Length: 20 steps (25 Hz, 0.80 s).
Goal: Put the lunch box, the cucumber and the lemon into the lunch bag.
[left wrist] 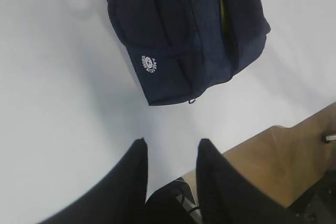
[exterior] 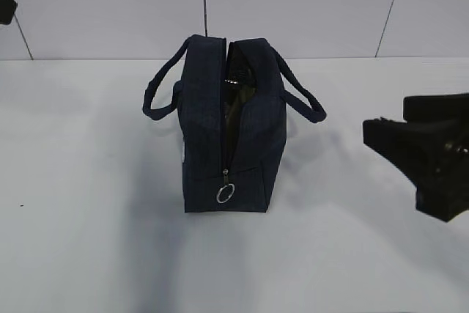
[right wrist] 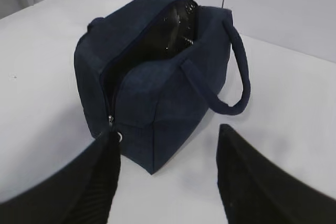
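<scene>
The dark navy lunch bag [exterior: 231, 126] stands upright mid-table with both loop handles out to the sides. Its zipper is open along the top, and the silver ring pull [exterior: 226, 193] hangs low on the near end. In the left wrist view the lunch bag [left wrist: 184, 35] shows its white logo [left wrist: 149, 64], and a thin yellow sliver [left wrist: 222, 9], perhaps the lemon, shows in the opening. The lunch box and cucumber are hidden. Only dark glossy inside [right wrist: 168, 32] shows. My right gripper [right wrist: 168, 140] hovers open and empty before the bag's corner. My left gripper [left wrist: 170, 148] is open, empty and well clear of the bag.
The white table [exterior: 88, 254] ends at a wall of white panels [exterior: 293, 5] behind the bag. In the left wrist view the table's edge runs diagonally, with brown floor [left wrist: 294, 156] beyond. The right gripper [exterior: 425, 152] hangs right of the bag. A dark arm part [exterior: 6, 5] shows top left.
</scene>
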Motion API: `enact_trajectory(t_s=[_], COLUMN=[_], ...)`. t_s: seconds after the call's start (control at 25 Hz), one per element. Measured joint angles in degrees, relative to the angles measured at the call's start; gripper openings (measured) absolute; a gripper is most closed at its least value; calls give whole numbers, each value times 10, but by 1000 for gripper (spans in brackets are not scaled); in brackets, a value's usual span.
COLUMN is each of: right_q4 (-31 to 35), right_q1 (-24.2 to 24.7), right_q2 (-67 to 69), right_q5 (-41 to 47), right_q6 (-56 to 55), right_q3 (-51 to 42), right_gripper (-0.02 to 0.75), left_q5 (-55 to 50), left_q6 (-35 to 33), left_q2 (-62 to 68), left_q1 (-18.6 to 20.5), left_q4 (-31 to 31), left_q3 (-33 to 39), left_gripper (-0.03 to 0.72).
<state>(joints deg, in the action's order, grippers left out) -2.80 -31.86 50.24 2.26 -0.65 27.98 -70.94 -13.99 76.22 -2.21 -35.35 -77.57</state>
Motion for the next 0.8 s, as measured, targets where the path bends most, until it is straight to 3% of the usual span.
enact_trajectory(t_s=[0.28,0.48,0.6,0.8], right_q4=[6,6,-20,-91], right_q1=[0,0,0,0], right_q2=[61,124,161,229], right_q5=[-57,-240,-325,-377], right_q6=[-2,-29,-40,-54], right_q3=[-20,-74,-97,-101], right_gripper=[438,438,438,438], left_q5=[0,0,0,0], left_q6=[0,0,0,0], left_q2=[0,0,0,0], left_q1=[0,0,0,0], left_q4=[-14,-33,-42,-45], left_q3=[0,0,0,0], left_gripper=[228,228,228,228])
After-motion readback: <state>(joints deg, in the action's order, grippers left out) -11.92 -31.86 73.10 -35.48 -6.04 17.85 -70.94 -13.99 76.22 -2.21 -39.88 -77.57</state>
